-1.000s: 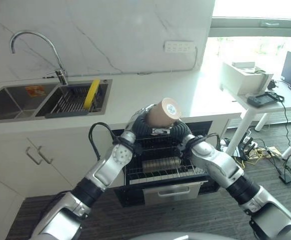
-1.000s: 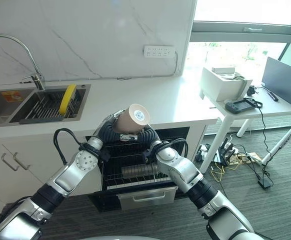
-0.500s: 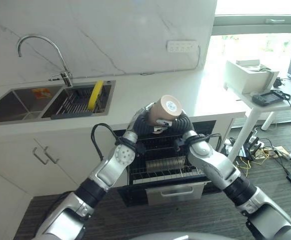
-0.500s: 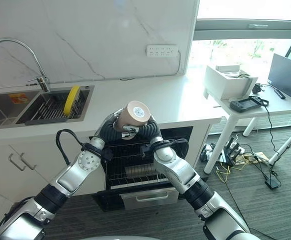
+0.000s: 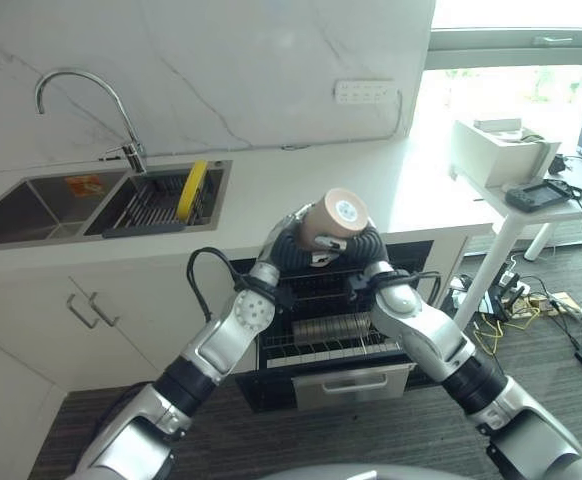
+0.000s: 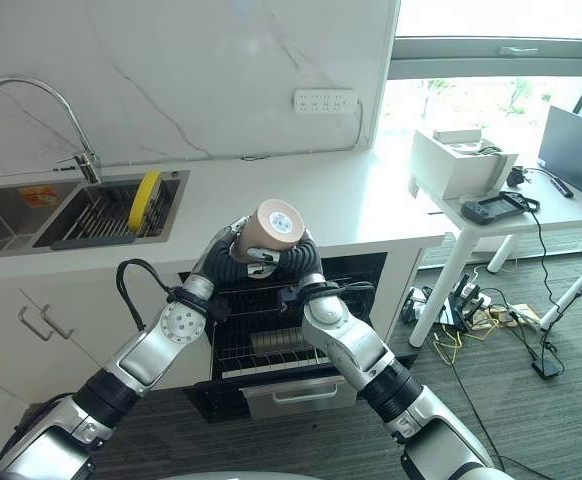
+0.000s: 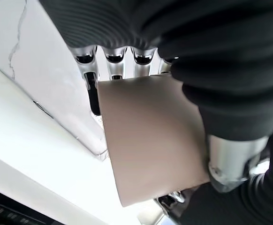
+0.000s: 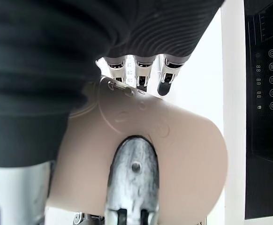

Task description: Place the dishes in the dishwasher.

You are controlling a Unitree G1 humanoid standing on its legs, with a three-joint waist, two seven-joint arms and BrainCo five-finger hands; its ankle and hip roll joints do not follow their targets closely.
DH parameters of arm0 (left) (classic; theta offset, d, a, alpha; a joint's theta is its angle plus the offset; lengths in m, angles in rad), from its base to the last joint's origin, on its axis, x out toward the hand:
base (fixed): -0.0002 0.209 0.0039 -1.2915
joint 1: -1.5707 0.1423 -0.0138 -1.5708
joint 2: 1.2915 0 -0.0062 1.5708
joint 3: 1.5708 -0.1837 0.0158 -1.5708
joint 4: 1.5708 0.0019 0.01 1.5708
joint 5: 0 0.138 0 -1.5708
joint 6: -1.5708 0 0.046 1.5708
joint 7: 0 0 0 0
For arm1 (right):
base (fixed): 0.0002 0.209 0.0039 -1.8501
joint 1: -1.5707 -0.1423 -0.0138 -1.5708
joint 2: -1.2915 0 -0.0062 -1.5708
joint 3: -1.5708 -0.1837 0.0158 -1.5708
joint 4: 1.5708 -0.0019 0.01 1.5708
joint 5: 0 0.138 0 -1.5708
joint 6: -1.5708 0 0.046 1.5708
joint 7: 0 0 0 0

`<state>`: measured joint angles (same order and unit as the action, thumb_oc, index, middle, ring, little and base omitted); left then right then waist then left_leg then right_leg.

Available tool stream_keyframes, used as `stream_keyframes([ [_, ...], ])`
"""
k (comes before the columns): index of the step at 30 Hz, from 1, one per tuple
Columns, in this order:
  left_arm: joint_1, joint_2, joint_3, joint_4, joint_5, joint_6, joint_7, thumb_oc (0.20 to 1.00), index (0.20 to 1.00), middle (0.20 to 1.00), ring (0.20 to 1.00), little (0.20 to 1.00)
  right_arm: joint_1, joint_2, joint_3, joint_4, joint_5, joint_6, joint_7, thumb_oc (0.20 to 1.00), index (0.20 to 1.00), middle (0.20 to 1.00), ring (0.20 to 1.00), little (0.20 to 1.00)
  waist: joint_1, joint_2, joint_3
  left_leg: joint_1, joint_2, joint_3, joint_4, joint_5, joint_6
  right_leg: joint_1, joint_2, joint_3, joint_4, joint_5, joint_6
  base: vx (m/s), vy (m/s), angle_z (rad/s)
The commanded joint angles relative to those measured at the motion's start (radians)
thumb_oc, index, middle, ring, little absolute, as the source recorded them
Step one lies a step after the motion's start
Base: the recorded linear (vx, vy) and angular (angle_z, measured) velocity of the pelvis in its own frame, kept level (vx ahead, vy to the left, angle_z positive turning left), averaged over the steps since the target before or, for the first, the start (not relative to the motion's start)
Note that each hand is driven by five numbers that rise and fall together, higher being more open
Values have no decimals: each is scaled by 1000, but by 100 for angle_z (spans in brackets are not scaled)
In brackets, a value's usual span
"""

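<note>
A beige cup (image 5: 332, 218) hangs on its side over the pulled-out dishwasher rack (image 5: 333, 338), its round base with a small sticker turned up toward me. My left hand (image 5: 287, 236) grips it from the left and my right hand (image 5: 367, 246) is open around it at the right. In the left wrist view the cup (image 7: 150, 140) lies against the palm with the fingers (image 7: 113, 58) behind it. In the right wrist view the thumb (image 8: 133, 178) lies over the cup (image 8: 188, 150) and the fingers (image 8: 137, 70) stretch out past its far side.
The dishwasher stands open under the white counter (image 5: 411, 190), its wire rack holding a grey ridged item (image 5: 326, 326). A yellow plate (image 5: 188, 187) stands in the sink's drying rack by the faucet (image 5: 81, 95). A side table (image 5: 546, 205) with a white box is at the right.
The whole view has shifted a little to the right. My left hand keeps hold of the cup, which stays in nearly the same spot above the rack.
</note>
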<state>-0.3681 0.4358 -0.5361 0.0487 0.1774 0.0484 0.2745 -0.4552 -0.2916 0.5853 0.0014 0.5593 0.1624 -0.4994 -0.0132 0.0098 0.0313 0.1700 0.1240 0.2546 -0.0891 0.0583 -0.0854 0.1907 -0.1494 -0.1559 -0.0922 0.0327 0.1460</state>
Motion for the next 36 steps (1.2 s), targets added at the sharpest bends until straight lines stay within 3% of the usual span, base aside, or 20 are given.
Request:
stream_keyframes([
  [1, -142, 12, -156, 14, 49, -32, -50, 200, 200, 200, 200, 200, -182, 67, -16, -29, -64, -119, 5, 1000, 1000, 1000, 1000, 1000, 31, -26, 17, 25, 70, -74, 12, -96, -33, -37, -123, -66, 19, 9, 86, 0, 0, 0],
  [2, -143, 12, -164, 11, 54, -33, -54, 200, 200, 200, 200, 200, -188, 67, -12, -24, -59, -125, 1, 570, 570, 570, 570, 570, 33, -26, 17, 25, 70, -75, 12, -97, -33, -37, -123, -69, 19, 9, 86, 6, -14, 4],
  [3, -144, 12, -171, 7, 57, -32, -63, 200, 200, 200, 200, 200, -191, 69, -11, -20, -59, -129, -1, 476, 476, 476, 476, 476, 34, -27, 17, 25, 70, -76, 12, -97, -33, -37, -123, -70, 19, 9, 86, 3, -14, 7],
  [4, -144, 13, -182, 5, 69, -36, -64, 200, 200, 200, 200, 200, -197, 67, -11, -21, -56, -134, -5, 200, 200, 200, 200, 200, 34, -27, 18, 24, 69, -76, 12, -98, -33, -37, -123, -70, 20, 8, 86, -1, -15, 10],
  [17, -160, 12, -234, -24, 141, -61, -55, 200, 200, 200, 200, 200, -222, 78, -4, -19, -76, -152, -35, 200, 200, 200, 200, 200, 37, -29, 20, 24, 64, -83, 12, -106, -30, -39, -126, -74, 20, 8, 90, 0, -2, 2],
  [18, -162, 10, -243, -22, 143, -61, -55, 1000, 1000, 1000, 1000, 1000, -225, 81, -6, -18, -76, -154, -35, 200, 200, 200, 200, 200, 37, -29, 21, 23, 63, -83, 12, -106, -29, -40, -126, -73, 21, 9, 89, 0, 0, 0],
  [24, -149, 9, -250, 12, 100, -30, -15, 1000, 1000, 1000, 1000, 1000, -214, 83, -3, -18, -74, -188, -43, 200, 200, 200, 200, 200, 33, -26, 21, 27, 63, -79, 11, -107, -29, -39, -125, -73, 21, 9, 90, 0, 0, 0],
  [27, -136, 22, -228, 14, 112, -32, 2, 1000, 1000, 1000, 1000, 1000, -200, 69, -21, -38, -152, -200, -77, 200, 200, 200, 200, 200, 33, -24, 21, 27, 65, -78, 11, -106, -30, -40, -125, -73, 21, 8, 90, 0, 0, 0],
  [32, -97, 39, -181, 4, 110, 0, 37, 1000, 1000, 1000, 1000, 1000, -141, 34, -67, -52, -187, -246, -96, 200, 200, 200, 200, 200, 32, -19, 23, 26, 73, -72, 6, -102, -34, -38, -124, -83, 20, 9, 89, 0, 0, 0],
  [36, -26, 66, -99, 29, 89, -12, 102, 1000, 1000, 1000, 1000, 1000, -61, -7, -131, -70, -193, -290, -120, 200, 200, 200, 200, 200, 35, -16, 23, 26, 76, -69, 3, -98, -36, -35, -125, -94, 18, 10, 87, 7, 13, 4],
])
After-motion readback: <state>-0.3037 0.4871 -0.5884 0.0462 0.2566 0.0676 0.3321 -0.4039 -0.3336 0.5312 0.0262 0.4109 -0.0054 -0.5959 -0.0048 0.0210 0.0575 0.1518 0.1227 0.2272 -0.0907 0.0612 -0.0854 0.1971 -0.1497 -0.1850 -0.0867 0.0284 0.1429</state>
